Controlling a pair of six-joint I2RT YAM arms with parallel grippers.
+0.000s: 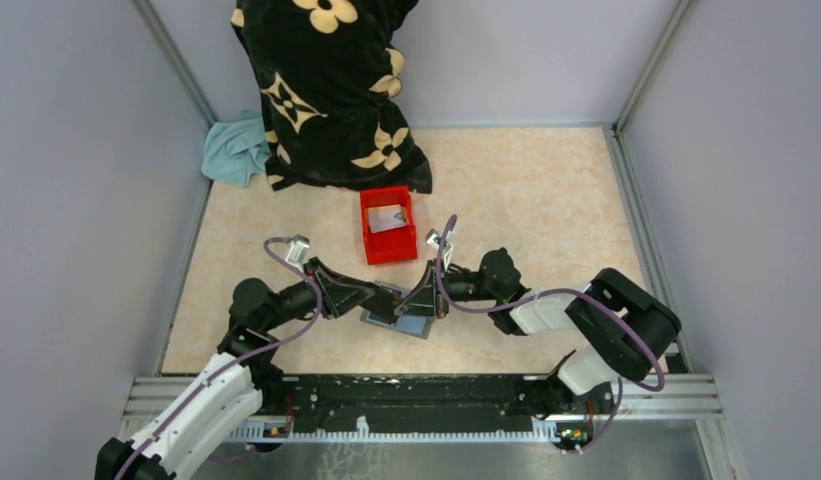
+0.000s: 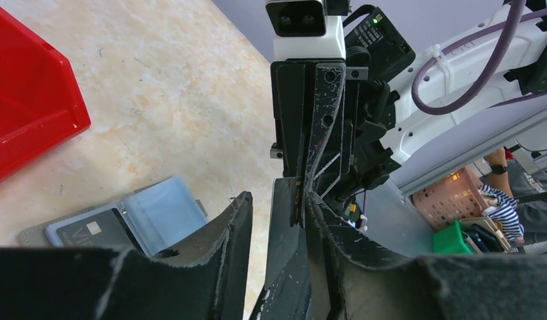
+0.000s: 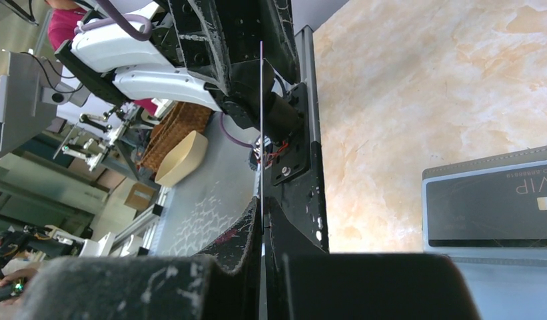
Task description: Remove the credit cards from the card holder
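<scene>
The grey card holder (image 1: 410, 325) lies open on the table between the two arms, blue-grey inside (image 2: 157, 213). A dark credit card (image 2: 90, 233) still sits in one of its pockets (image 3: 497, 207). Above the holder my right gripper (image 3: 262, 203) is shut on another credit card (image 3: 262, 120), seen edge-on as a thin line. In the left wrist view that card (image 2: 285, 227) stands between the fingers of my left gripper (image 2: 278, 197). It rests against the right-hand finger, and a gap shows beside the left-hand one. The left gripper is open. In the top view the two grippers' tips are apart, with the card between them.
A red bin (image 1: 388, 250) stands just beyond the grippers with a silver-grey card (image 1: 386, 218) inside; its corner shows in the left wrist view (image 2: 24, 100). A black flower-patterned cloth (image 1: 326, 90) and a teal rag (image 1: 236, 150) lie at the back. Grey walls enclose three sides.
</scene>
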